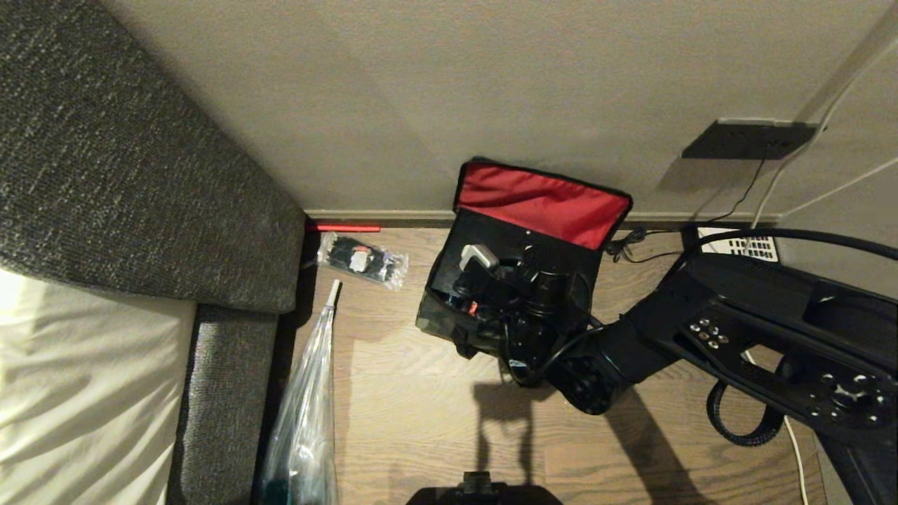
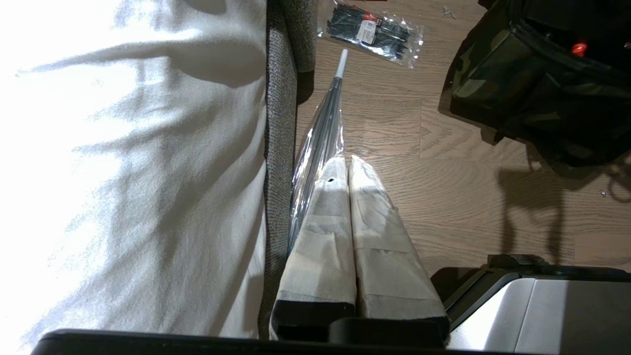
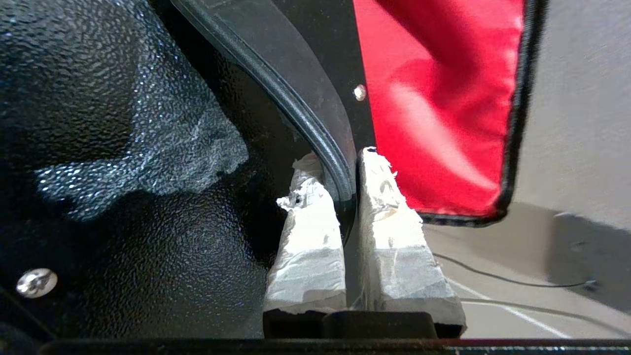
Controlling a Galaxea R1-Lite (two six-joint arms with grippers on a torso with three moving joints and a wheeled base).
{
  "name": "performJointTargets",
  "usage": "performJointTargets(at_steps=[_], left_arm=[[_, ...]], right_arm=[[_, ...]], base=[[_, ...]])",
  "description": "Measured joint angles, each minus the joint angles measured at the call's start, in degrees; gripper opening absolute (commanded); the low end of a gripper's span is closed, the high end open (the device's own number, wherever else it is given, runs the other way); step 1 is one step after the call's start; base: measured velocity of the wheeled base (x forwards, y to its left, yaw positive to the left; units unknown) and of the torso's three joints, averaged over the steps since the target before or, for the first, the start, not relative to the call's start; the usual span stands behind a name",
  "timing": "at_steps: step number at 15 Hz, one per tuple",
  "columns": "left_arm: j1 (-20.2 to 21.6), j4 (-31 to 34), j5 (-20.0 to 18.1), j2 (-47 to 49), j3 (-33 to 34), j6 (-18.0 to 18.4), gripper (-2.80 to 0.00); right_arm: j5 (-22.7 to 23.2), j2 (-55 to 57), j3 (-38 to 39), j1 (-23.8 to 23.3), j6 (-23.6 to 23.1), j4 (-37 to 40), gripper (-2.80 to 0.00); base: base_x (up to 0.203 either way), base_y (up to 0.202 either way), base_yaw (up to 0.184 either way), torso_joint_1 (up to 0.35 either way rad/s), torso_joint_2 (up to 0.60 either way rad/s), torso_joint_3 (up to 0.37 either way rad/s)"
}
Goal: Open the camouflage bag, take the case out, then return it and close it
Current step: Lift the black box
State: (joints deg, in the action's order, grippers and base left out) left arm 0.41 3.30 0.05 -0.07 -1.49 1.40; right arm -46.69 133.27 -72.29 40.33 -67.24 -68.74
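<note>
The camouflage bag (image 1: pixel 440 317) stands open on the wood floor by the wall, its red-lined lid (image 1: pixel 540 203) leaning back. The black case (image 3: pixel 123 148) sits in the bag's mouth, with a red button (image 2: pixel 579 48) showing. My right gripper (image 3: pixel 337 162) is shut on the case's curved black handle (image 3: pixel 296 113), one taped finger on each side. In the head view the right arm (image 1: pixel 701 330) reaches in over the bag and hides the fingers. My left gripper (image 2: pixel 347 162) hangs shut and empty beside the sofa.
A grey sofa (image 1: pixel 140 175) with a white cushion fills the left. A clear packet of black ties (image 1: pixel 361 261) and a wrapped umbrella (image 1: pixel 309 407) lie on the floor beside it. Cables and a white keypad device (image 1: pixel 744 245) lie by the wall at right.
</note>
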Motion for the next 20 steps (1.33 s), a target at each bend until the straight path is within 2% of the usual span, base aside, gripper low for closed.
performJointTargets(at_steps=[4, 8, 20], left_arm=[[0.00, 0.02, 0.04, 0.00, 0.00, -0.02, -2.80], [0.00, 0.02, 0.02, 0.00, 0.00, 0.02, -2.80], [0.00, 0.00, 0.02, 0.00, 0.00, -0.02, -2.80]], right_arm=[[0.35, 2.27, -0.36, 0.00, 5.19, 1.20, -2.80], [7.14, 3.96, -0.69, 0.00, 15.21, 8.47, -2.80], [7.63, 4.25, -1.38, -0.11, 18.98, 9.36, -2.80]], base=[[0.000, 0.000, 0.000, 0.000, 0.00, 0.000], [0.000, 0.000, 0.000, 0.000, 0.00, 0.000], [0.000, 0.000, 0.000, 0.000, 0.00, 0.000]])
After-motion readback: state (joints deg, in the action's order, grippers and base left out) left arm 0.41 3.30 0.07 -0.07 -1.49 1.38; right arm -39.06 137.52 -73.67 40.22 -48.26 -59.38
